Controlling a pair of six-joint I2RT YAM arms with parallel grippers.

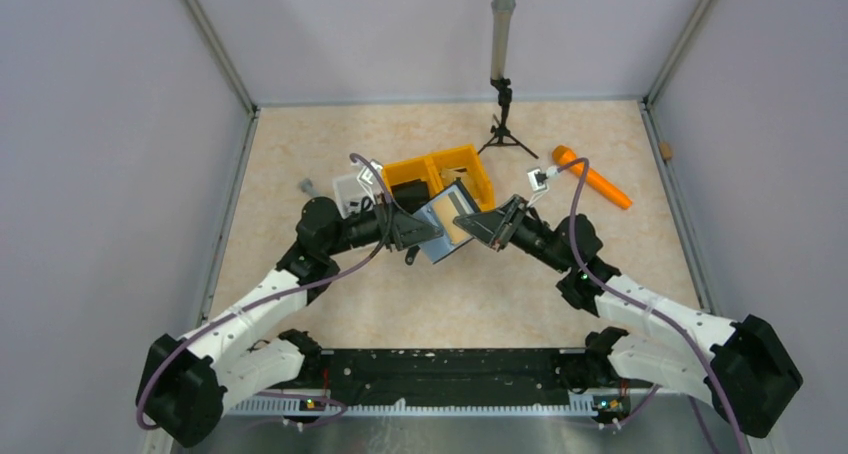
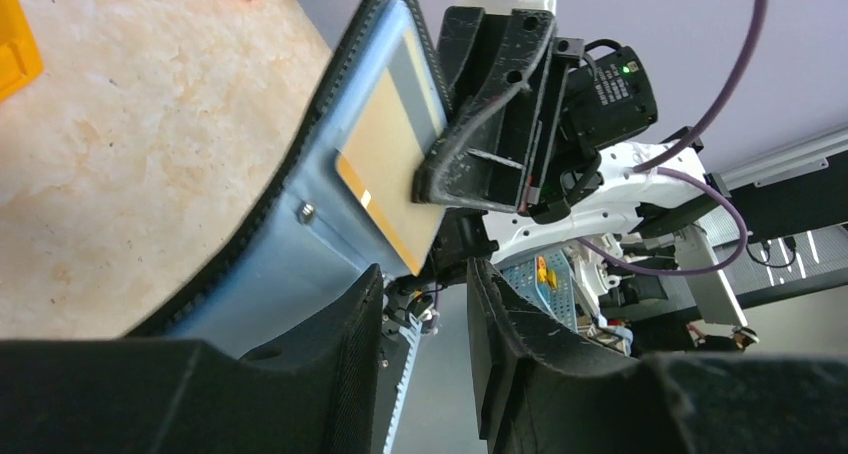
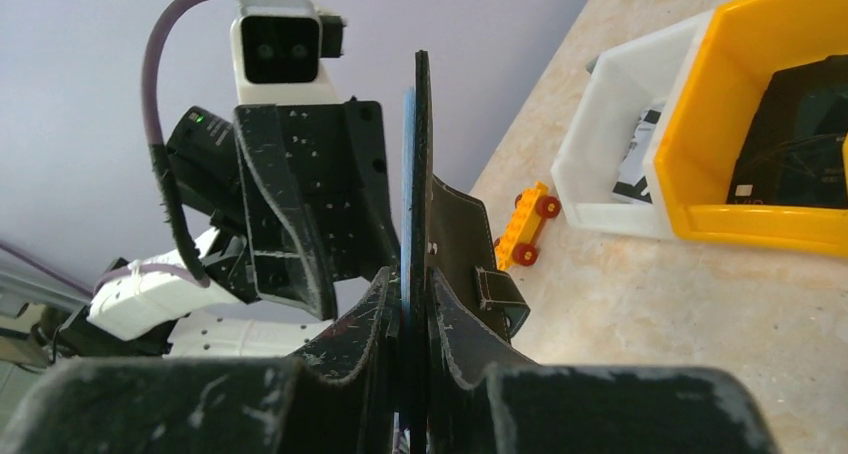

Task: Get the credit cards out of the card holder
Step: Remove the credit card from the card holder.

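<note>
The right fingers (image 3: 345,349) pinch an edge of the open card holder (image 3: 418,154); the left fingers (image 2: 335,364) stand spread, the holder just beside them; a tan card (image 2: 385,159) sits against its lining.

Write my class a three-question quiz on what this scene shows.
1. True or false: the card holder is folded shut.
2. The card showing in its slot is: A tan, B red, C green.
3. Fill in: the ____ gripper's fingers clamp the holder's edge.
Key: 1 false, it is held open; 2 A; 3 right gripper.
</note>
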